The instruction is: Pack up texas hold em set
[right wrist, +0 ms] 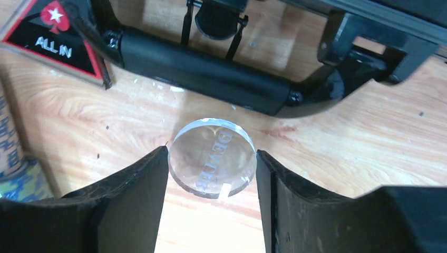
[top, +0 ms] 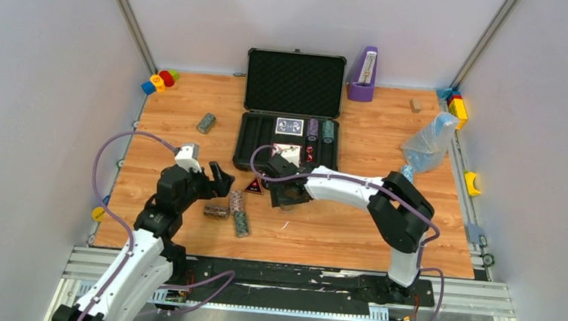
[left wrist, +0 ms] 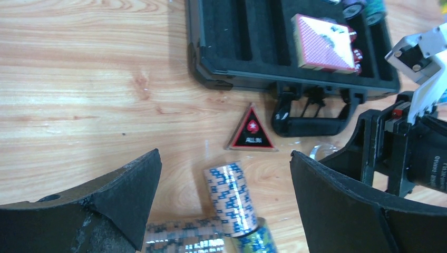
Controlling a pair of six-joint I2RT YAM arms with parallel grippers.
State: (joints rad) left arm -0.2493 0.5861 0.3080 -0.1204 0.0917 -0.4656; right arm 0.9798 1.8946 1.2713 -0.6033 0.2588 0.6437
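Observation:
The black case [top: 256, 132] lies open at the back middle, with card decks [left wrist: 322, 50], red dice and two chip rolls in its foam slots. In front of its handle [right wrist: 200, 66] lies a clear round dealer disc [right wrist: 212, 157]; my right gripper [right wrist: 212, 154] stands over it with a finger against each side of its rim. The dark red "ALL IN" triangle [left wrist: 252, 132] lies just left of that. Three chip rolls [top: 235, 200] cluster near the front; the blue-and-white roll [left wrist: 232, 197] lies below my wide-open left gripper [left wrist: 225, 158]. Another roll [top: 206, 123] lies left of the case.
A purple upright metronome-like object [top: 362, 75] stands right of the case lid. Toy blocks sit at the back left [top: 158, 81] and back right [top: 458, 106]. A crumpled clear plastic bag [top: 427, 142] and a small wooden block [top: 415, 105] are on the right.

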